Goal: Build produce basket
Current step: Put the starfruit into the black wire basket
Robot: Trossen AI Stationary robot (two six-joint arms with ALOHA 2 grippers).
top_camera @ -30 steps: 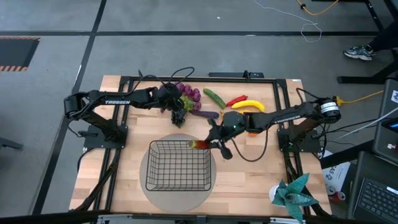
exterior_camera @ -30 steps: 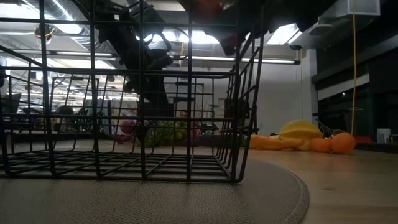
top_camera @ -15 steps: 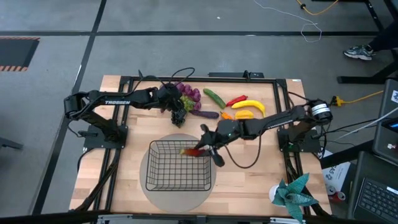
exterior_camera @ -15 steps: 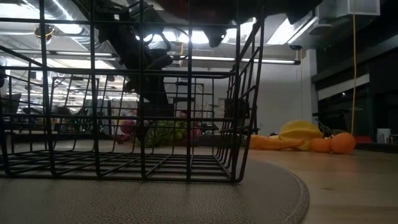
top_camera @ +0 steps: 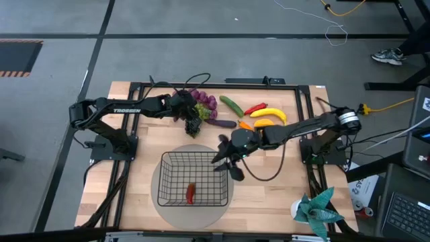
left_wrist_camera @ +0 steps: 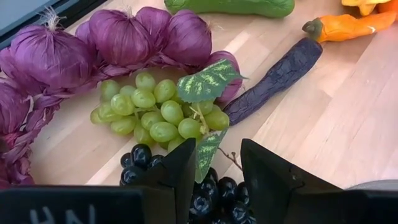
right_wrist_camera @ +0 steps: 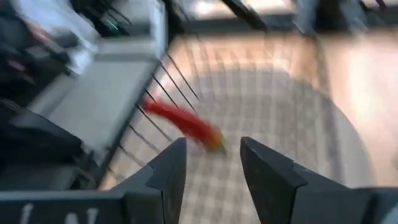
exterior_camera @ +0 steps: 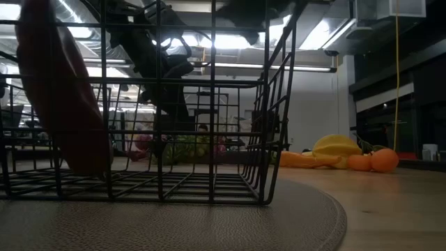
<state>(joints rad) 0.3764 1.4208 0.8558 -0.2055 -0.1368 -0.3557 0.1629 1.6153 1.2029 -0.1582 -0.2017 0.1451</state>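
The black wire basket point(top_camera: 168, 176) stands on a round grey mat point(top_camera: 225, 205). A red chili point(top_camera: 190, 193) is inside it near the near wall; it shows tilted in the low view point(exterior_camera: 63, 90) and blurred in the right wrist view point(right_wrist_camera: 183, 124). My right gripper point(top_camera: 219, 160) is open and empty above the basket's far right corner. My left gripper point(top_camera: 193, 125) is open, pointing down over the dark grapes point(left_wrist_camera: 214, 190), which lie on the table beside the green grapes point(left_wrist_camera: 161, 115). My left gripper's fingers point(left_wrist_camera: 183, 171) come from above. Whether they touch the bunch I cannot tell.
On the far part of the table lie purple bulbs point(top_camera: 205, 102), a cucumber point(top_camera: 232, 105), an eggplant point(top_camera: 222, 124), a second red chili point(top_camera: 255, 107), a banana point(top_camera: 269, 113) and carrots point(top_camera: 259, 124). A green paper plant point(top_camera: 312, 208) stands at the near right corner.
My right gripper carried the red chili toward the table's left edge over the basket, let it go, and drew back toward the right. The chili has dropped into the basket, toward its near wall. My left arm has kept still.
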